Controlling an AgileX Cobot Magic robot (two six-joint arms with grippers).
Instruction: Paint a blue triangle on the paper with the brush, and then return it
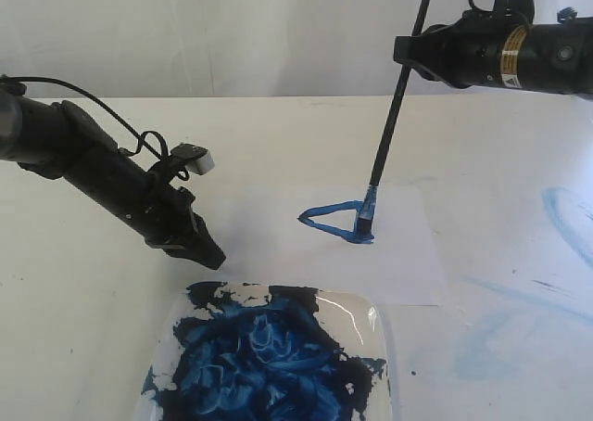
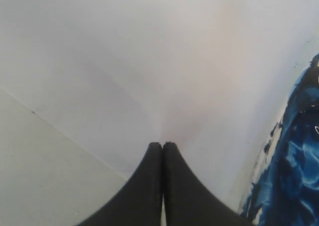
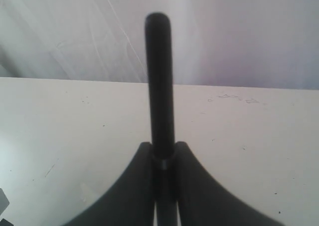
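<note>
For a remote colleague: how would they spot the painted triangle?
Start at the white paper beyond the paint tray. The blue triangle sits mid-sheet at the brush tip. It is a bold outline pointing left, unlike the faint smears on the bare table.

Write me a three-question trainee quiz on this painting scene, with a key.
1. True or false: the left gripper has its jaws wide open.
2. What holds the brush? A) left gripper B) right gripper C) nothing, it lies in the paint tray
3. Fill in: the blue triangle is painted on the ___.
Key: 1 false, the jaws are shut; 2 B; 3 paper.
</note>
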